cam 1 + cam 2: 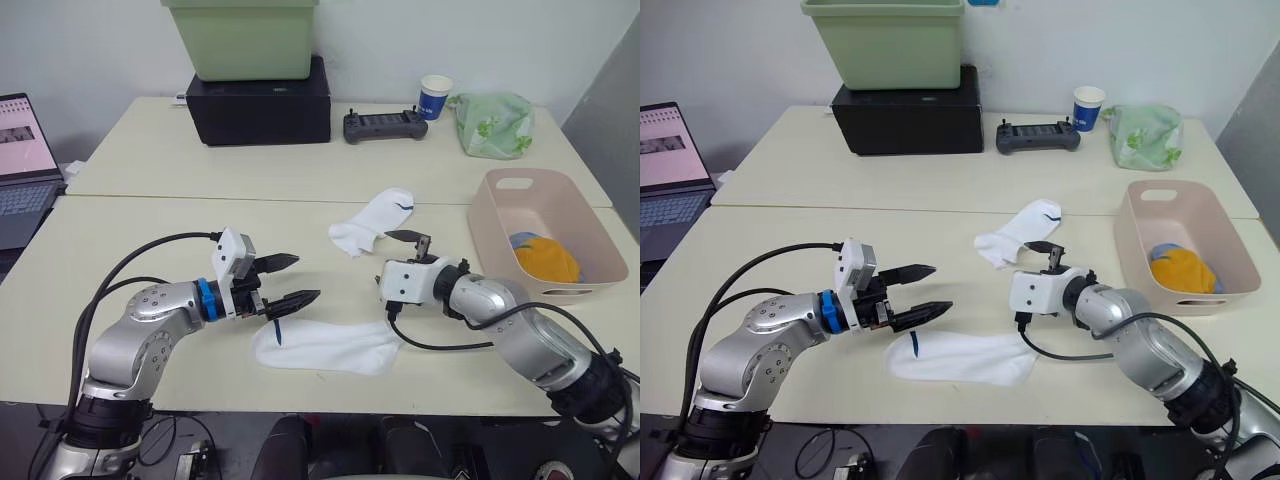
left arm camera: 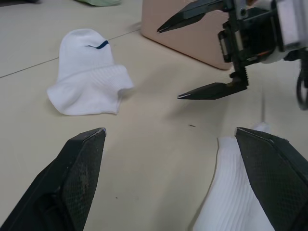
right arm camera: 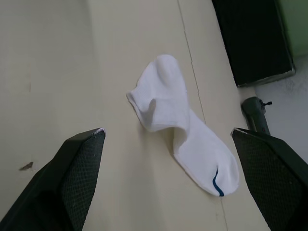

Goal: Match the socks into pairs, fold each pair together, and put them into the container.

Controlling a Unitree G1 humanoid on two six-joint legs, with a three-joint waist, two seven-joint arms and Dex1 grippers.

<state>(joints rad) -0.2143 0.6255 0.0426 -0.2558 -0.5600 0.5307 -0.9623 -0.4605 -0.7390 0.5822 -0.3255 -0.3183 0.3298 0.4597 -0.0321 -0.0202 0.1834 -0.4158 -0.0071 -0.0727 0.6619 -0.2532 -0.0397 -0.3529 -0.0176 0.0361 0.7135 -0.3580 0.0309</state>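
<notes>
Two white socks with a dark blue mark lie on the table. One sock (image 1: pixel 372 222) is crumpled near the middle; the other (image 1: pixel 325 345) lies flat by the front edge. My left gripper (image 1: pixel 307 276) hovers open just above the flat sock's toe end, holding nothing. My right gripper (image 2: pixel 169 62) is open and empty too, facing the left one across a gap, with the crumpled sock (image 3: pixel 183 120) ahead of it. The pale pink container (image 1: pixel 490 225) stands at the right; a mustard-orange sock (image 1: pixel 545 258) lies in it over a light blue sock (image 1: pixel 520 240).
At the back stand a green tub (image 1: pixel 240 35) on a black box (image 1: pixel 260 105), a black controller (image 1: pixel 380 125), a paper cup (image 1: pixel 435 97) and a green-and-white cloth bundle (image 1: pixel 492 125). A laptop (image 1: pixel 25 160) sits at the far left.
</notes>
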